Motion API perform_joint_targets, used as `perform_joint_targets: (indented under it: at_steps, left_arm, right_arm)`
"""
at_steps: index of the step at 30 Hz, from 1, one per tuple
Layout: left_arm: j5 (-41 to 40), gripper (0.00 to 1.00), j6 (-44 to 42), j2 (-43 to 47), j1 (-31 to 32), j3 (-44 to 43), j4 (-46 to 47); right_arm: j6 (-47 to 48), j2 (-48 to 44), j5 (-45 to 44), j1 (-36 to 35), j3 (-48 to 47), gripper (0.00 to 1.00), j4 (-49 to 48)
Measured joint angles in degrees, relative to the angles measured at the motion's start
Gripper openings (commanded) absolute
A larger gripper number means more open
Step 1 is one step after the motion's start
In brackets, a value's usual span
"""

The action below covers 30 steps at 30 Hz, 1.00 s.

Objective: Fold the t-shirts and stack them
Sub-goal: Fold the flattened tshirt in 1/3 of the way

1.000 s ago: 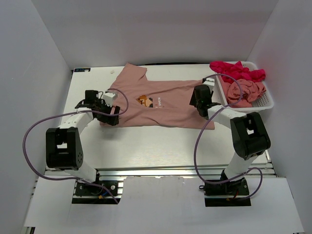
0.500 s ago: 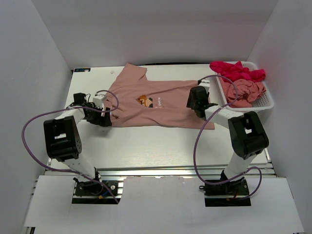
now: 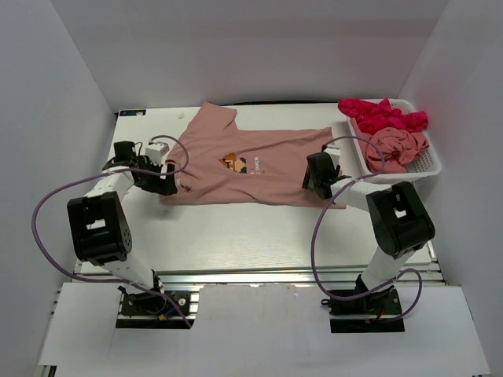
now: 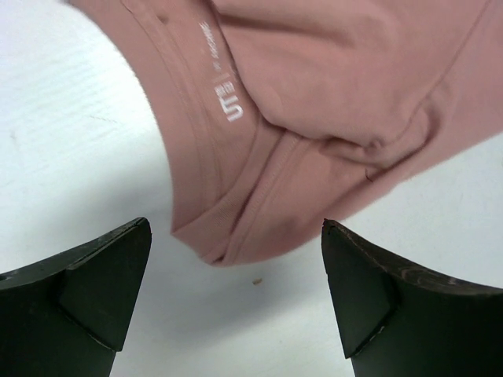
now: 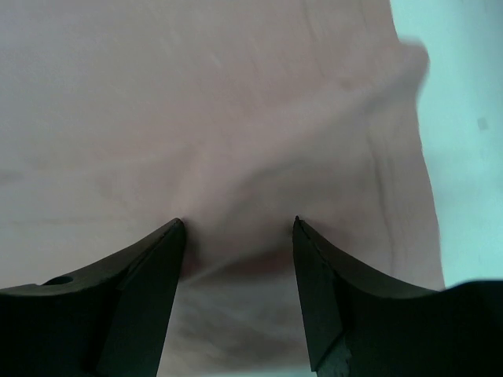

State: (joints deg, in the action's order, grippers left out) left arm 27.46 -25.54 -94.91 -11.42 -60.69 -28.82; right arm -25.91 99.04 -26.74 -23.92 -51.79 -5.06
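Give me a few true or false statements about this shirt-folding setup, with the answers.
1. The salmon-pink t-shirt lies spread on the table, print up. True.
2. The left gripper is clamped on the collar. False: its jaws stand open, and the collar lies between them, ungripped.
3. The white basket holds a magenta-red shirt and a pink shirt. True.
4. The basket stands beside the left arm. False: it stands at the table's far right corner.
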Motion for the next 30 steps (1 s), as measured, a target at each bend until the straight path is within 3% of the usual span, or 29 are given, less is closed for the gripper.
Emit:
perform_joint_targets:
  at_steps: [14, 30]
  left_arm:
    - [0.5, 0.98, 7.8, -3.9, -0.2, 0.1, 9.3]
    - [5.0, 0.98, 8.0, -3.7, -0.2, 0.1, 6.4]
  right_arm:
    - [-8.3, -20.0, -7.0, -0.6, 13.0, 0.65, 3.9]
    - [-8.5, -9.1, -6.1, -1.0, 11.5, 0.63, 4.0]
